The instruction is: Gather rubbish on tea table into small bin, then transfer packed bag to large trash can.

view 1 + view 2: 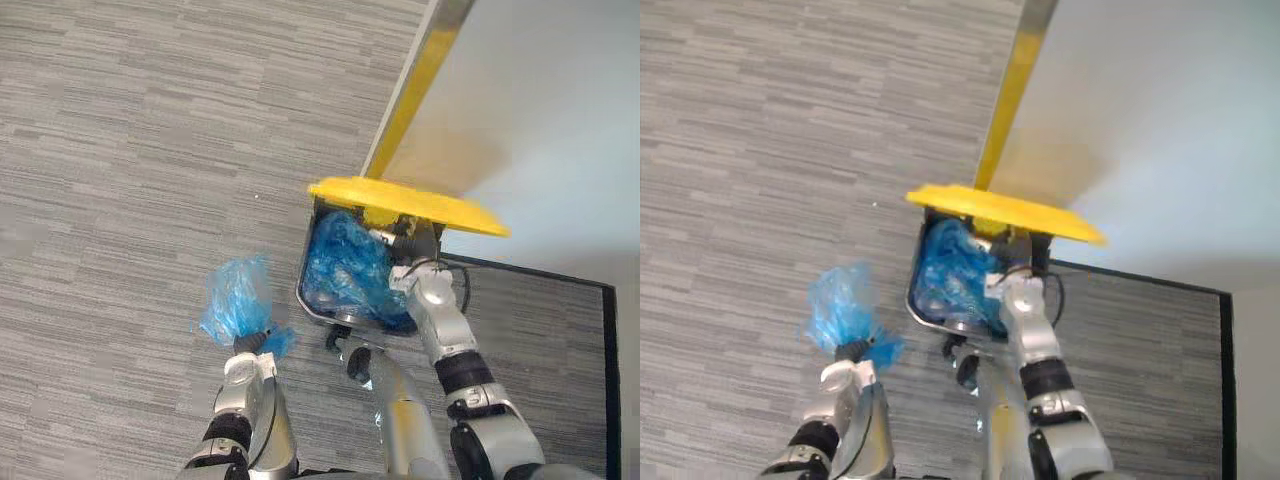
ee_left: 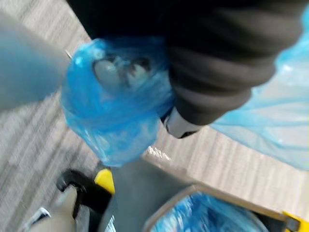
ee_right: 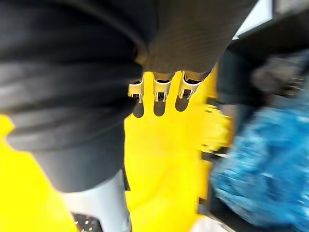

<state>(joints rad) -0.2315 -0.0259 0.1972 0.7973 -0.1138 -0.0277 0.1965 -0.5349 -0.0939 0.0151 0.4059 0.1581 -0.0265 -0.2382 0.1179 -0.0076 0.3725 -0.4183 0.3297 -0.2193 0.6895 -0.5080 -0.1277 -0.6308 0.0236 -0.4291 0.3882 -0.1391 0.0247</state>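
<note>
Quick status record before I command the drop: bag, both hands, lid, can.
packed bag: blue, bunched up, held above the carpet to the left of the can, not yet inside it
left hand: shut on the bag's gathered end
right hand: up against the underside of the lid; fingers open
yellow lid: raised, mouth of the can open
large trash can: blue liner inside

Yellow lid; translucent blue bag and blue liner; grey carpet, streaked in stripes; pale wall, yellow edge strip.
</note>
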